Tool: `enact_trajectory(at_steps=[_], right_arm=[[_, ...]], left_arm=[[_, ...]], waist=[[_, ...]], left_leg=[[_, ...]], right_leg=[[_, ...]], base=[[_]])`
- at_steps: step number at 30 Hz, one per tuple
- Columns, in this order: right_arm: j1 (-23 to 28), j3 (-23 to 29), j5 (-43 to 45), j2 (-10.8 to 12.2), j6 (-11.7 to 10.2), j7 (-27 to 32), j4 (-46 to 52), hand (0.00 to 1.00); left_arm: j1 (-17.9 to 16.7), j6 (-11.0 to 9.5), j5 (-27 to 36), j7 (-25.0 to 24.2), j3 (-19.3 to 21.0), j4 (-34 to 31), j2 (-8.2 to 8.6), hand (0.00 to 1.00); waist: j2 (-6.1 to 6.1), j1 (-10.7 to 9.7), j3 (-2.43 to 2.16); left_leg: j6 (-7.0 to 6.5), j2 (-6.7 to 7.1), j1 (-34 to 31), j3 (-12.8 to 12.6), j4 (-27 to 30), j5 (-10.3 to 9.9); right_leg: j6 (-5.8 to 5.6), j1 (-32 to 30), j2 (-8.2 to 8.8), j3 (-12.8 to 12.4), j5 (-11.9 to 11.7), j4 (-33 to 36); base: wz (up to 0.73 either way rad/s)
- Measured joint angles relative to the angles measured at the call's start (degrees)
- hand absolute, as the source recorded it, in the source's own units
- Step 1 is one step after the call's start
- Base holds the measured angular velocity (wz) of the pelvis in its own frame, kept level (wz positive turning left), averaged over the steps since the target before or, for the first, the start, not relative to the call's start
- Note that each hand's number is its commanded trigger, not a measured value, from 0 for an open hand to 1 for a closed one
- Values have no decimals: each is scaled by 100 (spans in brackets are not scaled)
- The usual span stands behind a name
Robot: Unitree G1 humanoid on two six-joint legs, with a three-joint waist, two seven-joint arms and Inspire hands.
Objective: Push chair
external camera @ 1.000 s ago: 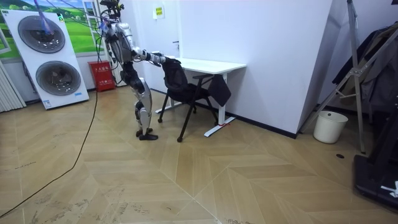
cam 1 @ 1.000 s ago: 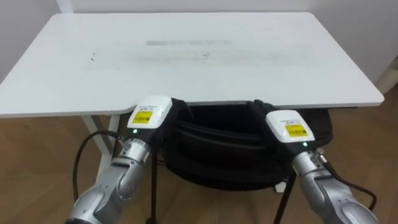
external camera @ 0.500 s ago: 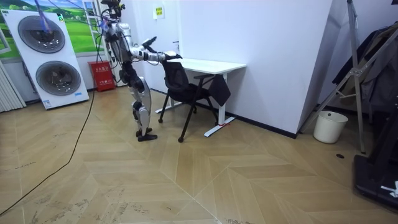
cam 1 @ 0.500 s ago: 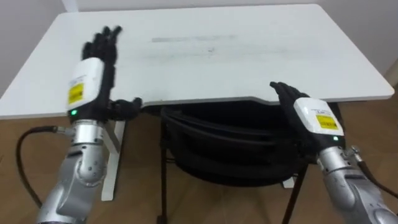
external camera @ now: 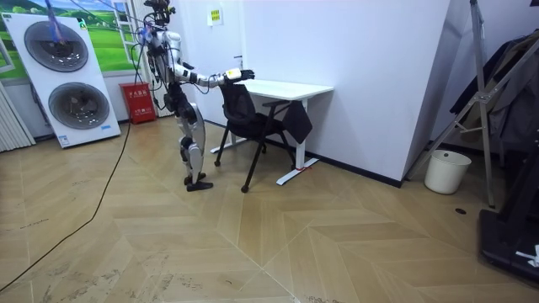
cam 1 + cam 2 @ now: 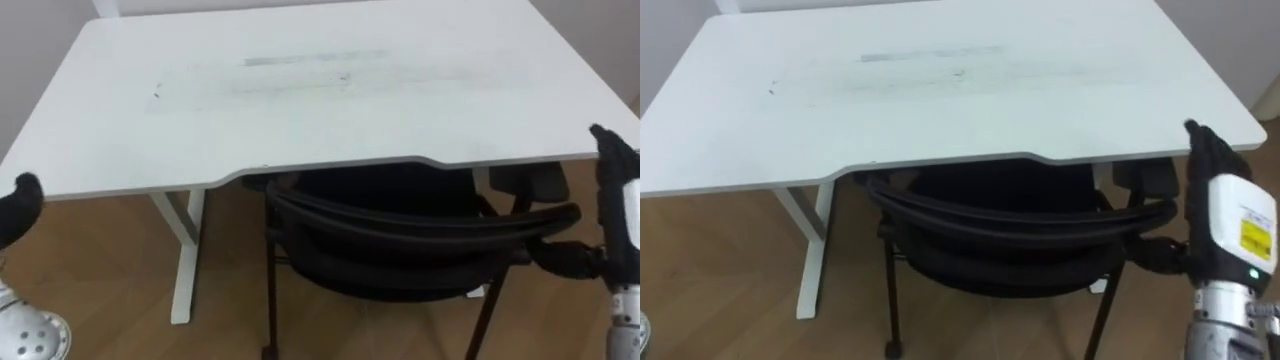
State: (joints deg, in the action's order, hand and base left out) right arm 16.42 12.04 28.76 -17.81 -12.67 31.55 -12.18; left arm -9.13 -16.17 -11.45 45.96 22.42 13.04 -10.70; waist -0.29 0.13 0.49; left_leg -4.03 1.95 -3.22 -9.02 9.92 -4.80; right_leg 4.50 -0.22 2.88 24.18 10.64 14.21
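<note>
The chair (image 6: 1010, 240) sits tucked under the desk (image 6: 940, 90). Your right hand (image 6: 1225, 215), fingers straight and empty, seems just clear of it. I cannot tell the state of your left hand (image 6: 18, 205).

Sitting tucked under the near edge of the white rectangular desk (image 6: 300, 100), back toward the robot: the black mesh office chair (image 6: 400, 235). Hovering just right of it: the right hand (image 6: 1225, 215). Raised well left, above desk level: the left hand (image 6: 18, 205).

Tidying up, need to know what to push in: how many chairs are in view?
1: the black chair, its seat under the white desk. Others could be hidden beyond the frame.
</note>
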Motion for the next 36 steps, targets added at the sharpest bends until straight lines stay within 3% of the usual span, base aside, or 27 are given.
enact_trajectory(at_steps=[2, 4, 7, 10, 11, 13, 14, 18, 23, 26, 29, 36], right_arm=[[49, 122, -1010, 274, 147, 429, -106, 0], [15, 267, -1733, 485, 147, 802, -286, 0], [-58, 636, -3138, 639, 127, 1178, -821, 0], [22, 1003, -4379, 764, 147, 1120, -1655, 0], [62, 1086, -4841, 802, 154, 968, -2153, 0], [164, 1271, -5352, 951, 178, 656, -2856, 0], [204, 1287, -5596, 994, 227, 410, -3284, 0], [245, 1118, -5818, 1025, 359, -449, -4655, 0], [231, 747, -5705, 1096, 767, -1280, -5767, 0], [108, 460, -5597, 1095, 894, -1382, -6024, 0], [-231, 145, -5589, 1105, 1060, -1572, -6117, 0], [-878, -657, -5539, 1124, 1108, -2194, -6133, 0]], left_arm=[[-109, 70, 670, 61, -25, 601, 88, 0], [-215, 176, 1126, 95, -31, 1018, 140, 0], [-495, 233, 2080, 106, -60, 1461, 145, 0], [-726, 291, 2602, -7, -163, 2201, 151, 0], [-825, 320, 2764, -168, -196, 2564, 159, 0], [-885, 340, 2772, -445, -197, 3147, 217, 0], [-961, 370, 2784, -613, -228, 3476, 282, 0], [-1036, 508, 2827, -1333, -480, 4581, 321, 0], [-1058, 859, 2447, -2344, -532, 5459, 343, 0], [-1038, 1077, 2123, -2644, -608, 5564, 446, 0], [-1003, 1332, 1666, -2854, -947, 5582, 535, 0], [-610, 1597, 1277, -3047, -1270, 5554, 558, 0]], waist=[[37, 30, -21], [41, 28, -32], [23, 33, -52], [13, 3, -98], [28, 8, -81], [34, -28, -108], [47, -50, -99], [122, -112, -104], [144, -159, -86], [103, -165, -70], [97, -156, -67], [96, -131, -65]], left_leg=[[-1, 10, 89, -2, -64, -17], [7, -2, 132, -27, -58, -66], [26, -17, 227, -15, -37, -166], [41, -6, 304, 26, -41, -246], [46, -6, 358, 23, -48, -280], [54, -7, 419, 30, -30, -355], [48, -4, 450, 22, -35, -390], [34, 0, 503, -43, -25, -475], [27, -6, 592, -174, -30, -553], [4, -1, 579, -174, 6, -588], [-15, -1, 576, -184, 62, -633], [-27, 19, 585, -140, 54, -643]], right_leg=[[-17, 88, -11, -3, 4, -66], [-25, 152, -41, -26, 5, -150], [-52, 330, -94, -33, 2, -324], [-92, 475, -119, -19, 19, -442], [-102, 551, -131, -17, 12, -464], [-129, 621, -135, -34, 37, -477], [-152, 649, -134, -67, 53, -479], [-178, 664, -133, -213, 91, -461], [-208, 686, -141, -402, 151, -454], [-221, 682, -125, -387, 158, -467], [-244, 660, -123, -422, 166, -470], [-277, 772, -122, -348, 154, -550]], base=[[0], [-4], [-1], [2], [0], [0], [0], [-13], [-14], [0], [-3], [6]])
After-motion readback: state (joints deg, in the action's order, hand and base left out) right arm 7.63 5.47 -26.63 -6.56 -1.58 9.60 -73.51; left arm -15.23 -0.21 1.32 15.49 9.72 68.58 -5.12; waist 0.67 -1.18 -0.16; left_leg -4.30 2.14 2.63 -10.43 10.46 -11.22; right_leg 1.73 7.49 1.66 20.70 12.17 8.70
